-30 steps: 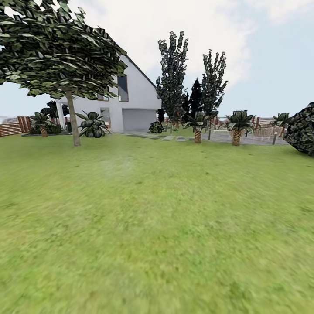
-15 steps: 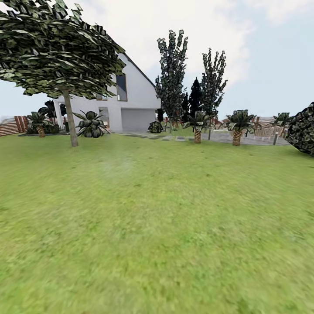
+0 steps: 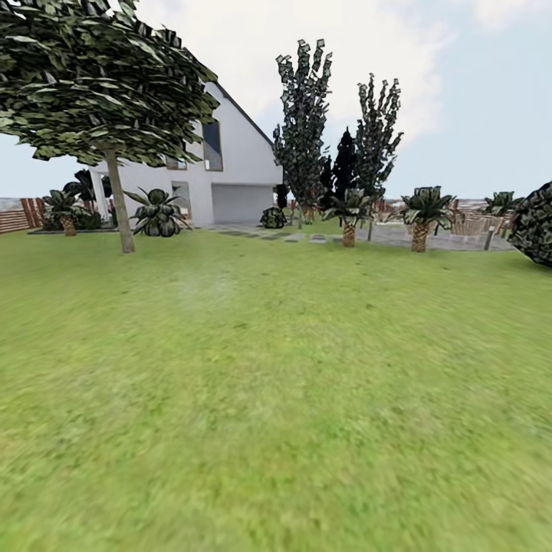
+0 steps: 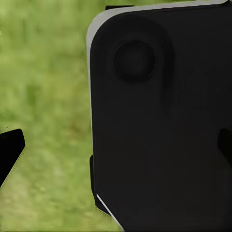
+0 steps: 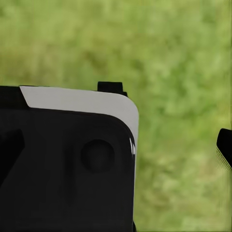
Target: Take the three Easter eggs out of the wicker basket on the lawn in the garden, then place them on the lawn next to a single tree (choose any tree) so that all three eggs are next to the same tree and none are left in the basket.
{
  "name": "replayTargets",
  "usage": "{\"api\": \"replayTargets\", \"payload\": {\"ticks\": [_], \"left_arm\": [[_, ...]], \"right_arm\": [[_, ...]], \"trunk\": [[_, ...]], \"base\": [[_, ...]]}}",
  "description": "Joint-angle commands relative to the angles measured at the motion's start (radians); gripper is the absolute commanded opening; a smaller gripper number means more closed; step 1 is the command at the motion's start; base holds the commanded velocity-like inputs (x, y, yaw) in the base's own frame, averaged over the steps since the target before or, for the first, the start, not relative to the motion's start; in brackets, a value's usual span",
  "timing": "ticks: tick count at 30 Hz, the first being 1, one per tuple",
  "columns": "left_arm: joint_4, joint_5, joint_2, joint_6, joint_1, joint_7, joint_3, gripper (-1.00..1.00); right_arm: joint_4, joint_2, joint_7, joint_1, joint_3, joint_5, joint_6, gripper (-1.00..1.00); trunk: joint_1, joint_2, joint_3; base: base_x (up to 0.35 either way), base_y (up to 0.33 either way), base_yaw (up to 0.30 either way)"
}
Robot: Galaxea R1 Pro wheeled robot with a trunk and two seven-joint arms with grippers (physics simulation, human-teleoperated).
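Fingers first: on the left wrist camera one black fingertip (image 4: 9, 152) pokes in at one edge and a sliver of the other shows at the opposite edge, so that left gripper (image 4: 116, 150) looks spread wide with nothing held between. Same deal on the right wrist camera, where a dark fingertip (image 5: 224, 147) sits at one edge and its partner is lost against the robot's dark body at the other, so the right gripper (image 5: 116, 147) also reads as spread wide, nothing in it. Each wrist camera looks down past a big black rounded robot panel with a pale grey edge (image 4: 159, 121) onto blurry grass.

From the head camera, the wide mottled green lawn (image 3: 276, 399) runs flat from the near edge all the way back, loads of open room. Over on the left stands the tall tree with a slim pale trunk and rounded dark green crown (image 3: 119, 203), well away across the grass. Behind it is the white house with a grey garage door (image 3: 238, 180), with a strip of brown slatted fence (image 3: 15, 218) at the far left edge. Past the lawn's far side there are two tall thin dark trees (image 3: 303, 130), short palms with scaly brown trunks (image 3: 420, 218), and grey paving (image 3: 399, 239). A dark leafy bush (image 3: 535, 226) cuts in at the right edge.
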Motion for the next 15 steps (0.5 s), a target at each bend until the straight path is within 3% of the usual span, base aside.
{"api": "replayTargets", "payload": {"ticks": [1, 15], "left_arm": [[-0.002, 0.0, 0.0, 0.0, 0.001, 0.0, -0.001, 1.0], [-0.002, 0.0, 0.0, 0.0, 0.001, 0.0, -0.001, 1.0]], "right_arm": [[0.002, 0.0, -0.001, -0.001, 0.005, -0.001, -0.004, 1.0], [0.002, 0.0, -0.001, -0.001, 0.005, -0.001, -0.004, 1.0]], "trunk": [[0.001, 0.0, -0.003], [0.001, 0.0, -0.006]], "base": [[0.338, 0.0, 0.0], [0.338, 0.0, 0.0]]}}
